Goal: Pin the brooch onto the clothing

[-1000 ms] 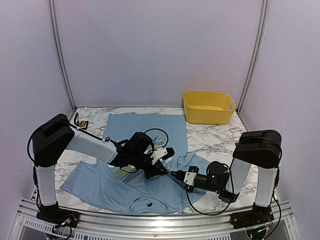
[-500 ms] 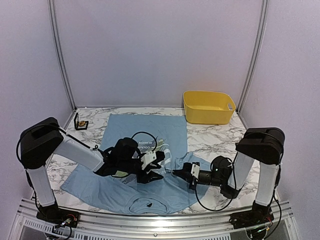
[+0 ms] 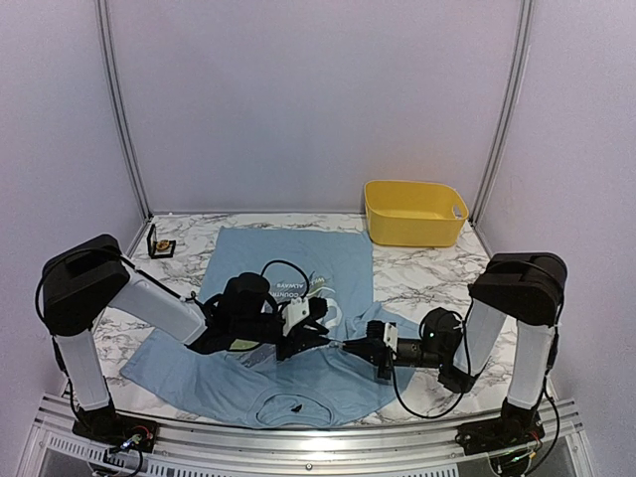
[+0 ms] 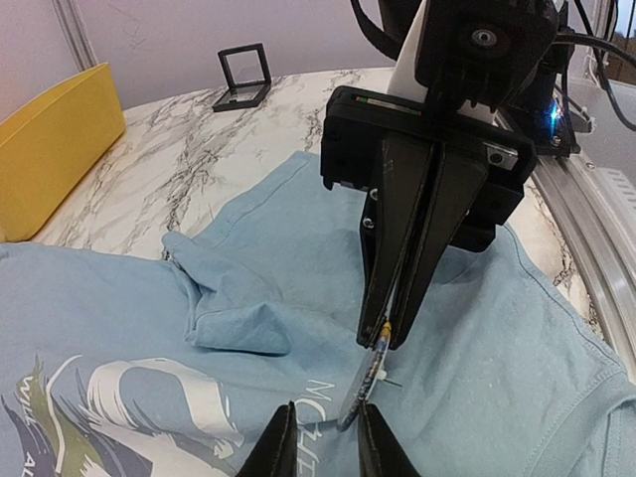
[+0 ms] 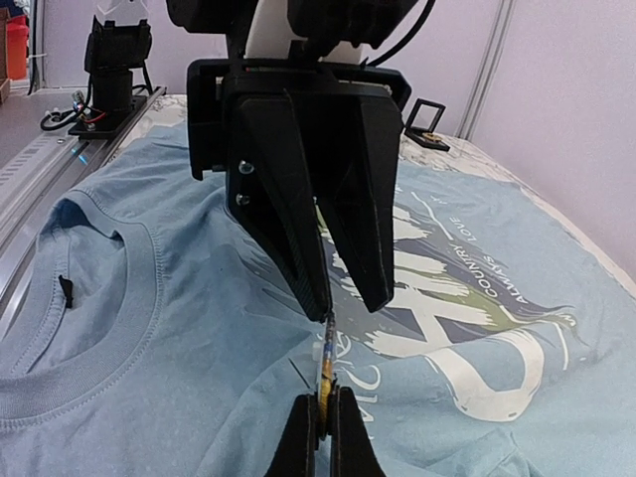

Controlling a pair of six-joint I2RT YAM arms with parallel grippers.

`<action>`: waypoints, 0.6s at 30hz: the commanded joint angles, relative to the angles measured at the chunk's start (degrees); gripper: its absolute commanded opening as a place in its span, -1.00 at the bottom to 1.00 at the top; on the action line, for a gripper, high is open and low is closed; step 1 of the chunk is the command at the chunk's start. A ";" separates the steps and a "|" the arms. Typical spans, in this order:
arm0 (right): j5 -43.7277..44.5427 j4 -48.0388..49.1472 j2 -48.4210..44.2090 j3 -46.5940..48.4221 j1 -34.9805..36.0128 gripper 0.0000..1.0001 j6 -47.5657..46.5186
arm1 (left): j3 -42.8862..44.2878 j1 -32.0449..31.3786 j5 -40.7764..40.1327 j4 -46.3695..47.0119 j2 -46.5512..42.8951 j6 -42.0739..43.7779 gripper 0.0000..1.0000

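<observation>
The light blue T-shirt (image 3: 283,270) lies flat on the marble table, its collar toward the near edge and its white lettering (image 5: 467,368) in the middle. My right gripper (image 3: 350,347) is shut on the brooch (image 5: 325,360), a thin disc held edge-on just above the chest print, with its pin sticking out sideways. My left gripper (image 3: 318,336) faces it tip to tip and is open. In the left wrist view the brooch (image 4: 370,376) reaches down beside my left gripper's (image 4: 326,415) right finger, apparently touching it. Both hover low over the shirt (image 4: 517,388).
A yellow bin (image 3: 414,212) stands at the back right. A small black display stand (image 3: 159,243) sits at the back left, and also shows in the left wrist view (image 4: 243,75). The shirt's right sleeve (image 3: 397,323) is bunched near my right arm.
My left gripper has risen a little. My right gripper has stayed almost still with the brooch, and the shirt's folds have shifted.
</observation>
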 commanded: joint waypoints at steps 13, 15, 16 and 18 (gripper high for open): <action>-3.98 2.48 -2.32 1.82 -0.31 -1.00 -0.01 | 1.14 0.05 2.07 1.23 2.62 0.27 -0.64; -3.90 2.45 -2.31 1.73 -0.34 -1.00 -0.18 | 1.56 0.05 2.08 1.23 2.43 0.27 -0.87; -3.88 2.45 -2.40 1.72 -0.33 -1.00 -0.20 | 1.74 0.05 2.19 1.23 2.43 0.25 -0.97; -3.96 2.21 -2.42 1.87 -0.31 -1.00 -0.21 | 1.88 0.05 2.30 1.18 2.49 0.35 -1.00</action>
